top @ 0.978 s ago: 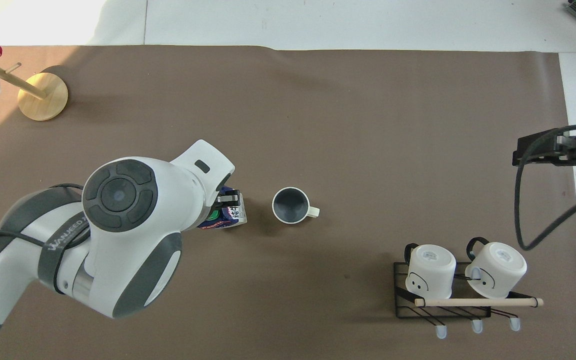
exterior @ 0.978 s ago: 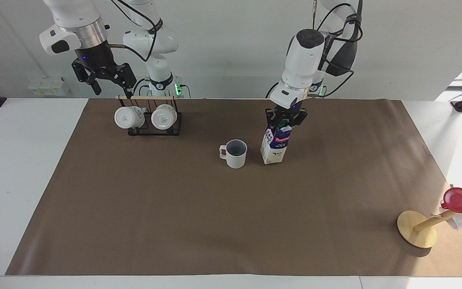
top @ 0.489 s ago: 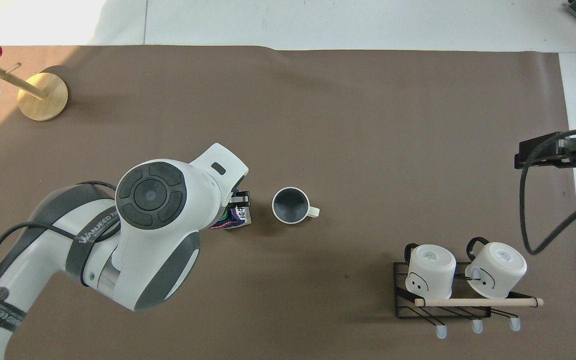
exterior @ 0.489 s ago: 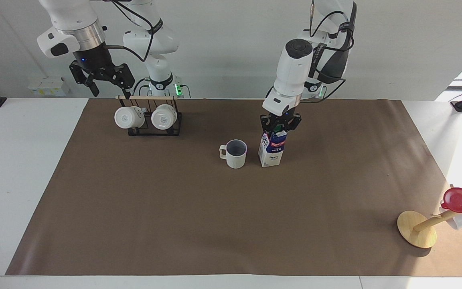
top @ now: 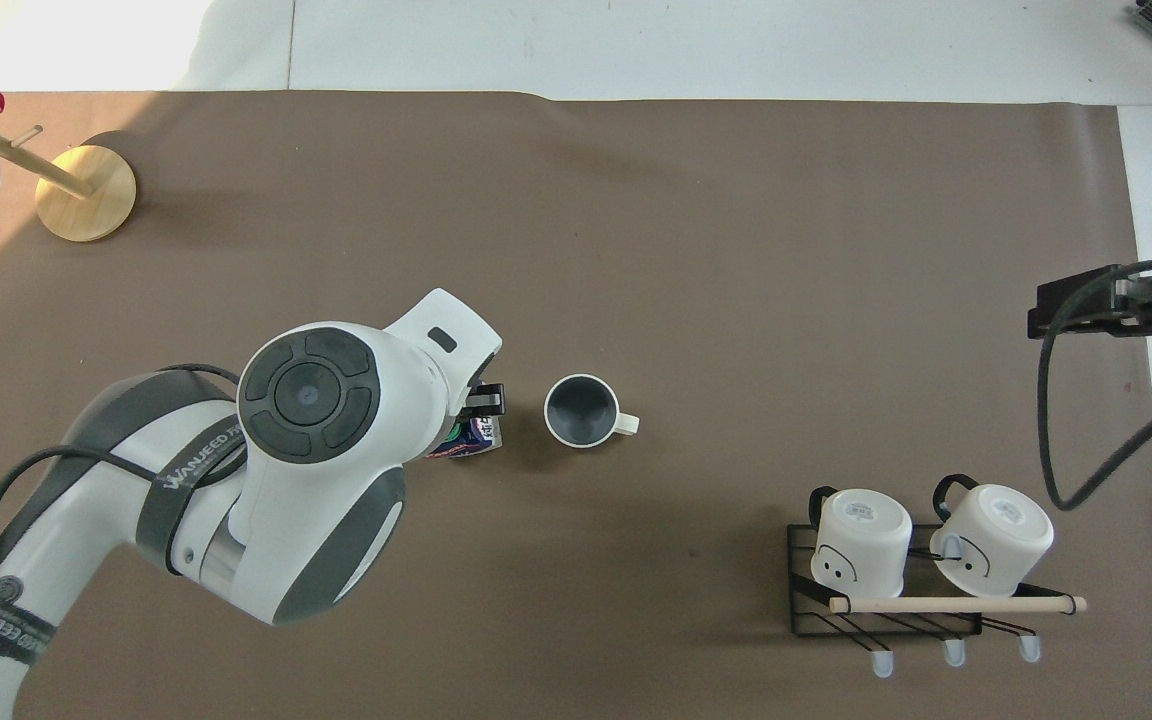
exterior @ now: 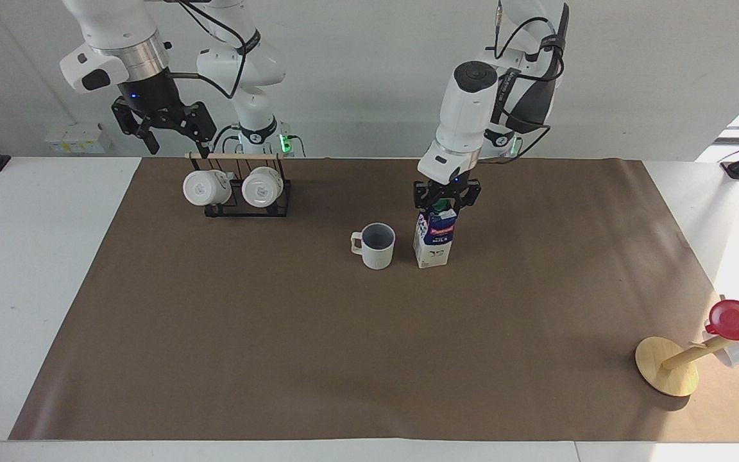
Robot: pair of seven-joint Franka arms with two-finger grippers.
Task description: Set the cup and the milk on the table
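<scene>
Milk carton [exterior: 434, 240] stands upright on the brown paper of the tabletop [exterior: 280, 346], just beside the cup [exterior: 375, 246] toward the left arm's end. Cup is upright, mouth up, handle pointing toward the right arm's end; both sit near the middle of the paper.

Left pincer [exterior: 444, 200] is at the carton's slanted top, around the green cap region; its fingers bracket the ridge. Whether they are clamped on it or already slack, I cannot tell from either view. In the overhead view the left arm's wrist hides most of the carton [top: 474, 436].

Right pincer [exterior: 163, 126] hangs high off to the side of the black mug rack [exterior: 247, 200] with fingers spread, holding nothing; this arm waits.

Handling, judged: carton is tall on a narrow base, so tippy; card walls give under a squeeze. The top ridge is the stiffest hold. Cup looks rigid and breakable; its rim or handle would serve as a grip.

Room: a small gap between cup and carton, so any sideways drift toward the cup risks a knock. Straight up is free. Wide open paper lies farther from the robots; wooden stand [exterior: 666, 366] with a red cup [exterior: 734, 319] is well apart.
</scene>
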